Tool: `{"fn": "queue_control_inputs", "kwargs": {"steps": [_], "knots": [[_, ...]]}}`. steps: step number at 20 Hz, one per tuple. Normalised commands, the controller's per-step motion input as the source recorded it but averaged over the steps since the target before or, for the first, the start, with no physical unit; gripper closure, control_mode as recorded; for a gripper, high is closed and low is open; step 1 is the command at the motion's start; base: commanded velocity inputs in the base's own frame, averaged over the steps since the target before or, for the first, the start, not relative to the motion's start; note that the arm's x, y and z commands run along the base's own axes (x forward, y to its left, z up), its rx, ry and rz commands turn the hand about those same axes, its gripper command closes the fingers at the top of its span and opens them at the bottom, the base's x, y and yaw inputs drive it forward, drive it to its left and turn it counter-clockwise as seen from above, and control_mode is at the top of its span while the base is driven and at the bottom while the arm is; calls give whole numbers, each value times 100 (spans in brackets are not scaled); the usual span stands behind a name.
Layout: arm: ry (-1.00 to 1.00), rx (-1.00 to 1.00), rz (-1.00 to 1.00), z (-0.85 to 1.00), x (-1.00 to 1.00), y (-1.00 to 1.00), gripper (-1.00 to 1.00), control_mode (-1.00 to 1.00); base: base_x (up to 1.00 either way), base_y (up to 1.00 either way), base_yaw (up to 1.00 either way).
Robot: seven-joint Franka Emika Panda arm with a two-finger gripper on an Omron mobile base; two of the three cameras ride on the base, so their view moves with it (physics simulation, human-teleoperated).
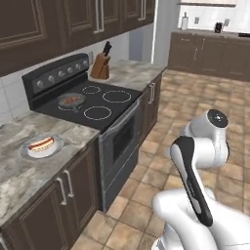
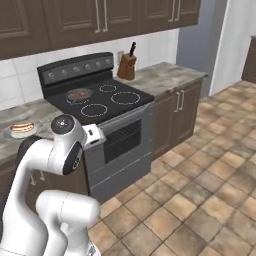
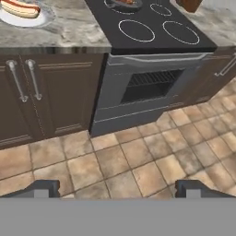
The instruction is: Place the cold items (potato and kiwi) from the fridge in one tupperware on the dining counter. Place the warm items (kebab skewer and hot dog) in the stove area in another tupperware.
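The hot dog (image 1: 41,144) lies in a bun on a white plate (image 1: 54,149) on the granite counter left of the stove; it shows again as the hot dog (image 2: 21,127) and the hot dog (image 3: 20,8). A dark pan (image 1: 72,101) on the stove's back left burner holds the kebab skewer (image 1: 71,100), also the kebab skewer (image 2: 78,93). My gripper (image 3: 117,189) is open and empty, held out over the floor and facing the oven door, well short of the counter. Potato, kiwi and tupperware are out of view.
A black stove (image 1: 105,105) with an oven door (image 3: 147,90) sits between brown base cabinets (image 3: 46,92). A wooden knife block (image 1: 101,64) stands on the counter right of the stove. Tiled floor (image 2: 200,190) stretches open to the right.
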Motion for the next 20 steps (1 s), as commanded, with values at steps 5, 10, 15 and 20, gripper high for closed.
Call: {"fn": "queue_control_inputs", "kwargs": {"steps": [5, 10, 15, 20], "knots": [[0, 0, 0, 0, 0, 0, -100, 100, 67, 12, 53], [0, 0, 0, 0, 0, 0, -100, 100, 74, 17, 52], [0, 0, 0, 0, 0, 0, -100, 100, 59, 3, 49], [0, 0, 0, 0, 0, 0, -100, 100, 37, 0, 43]]}}
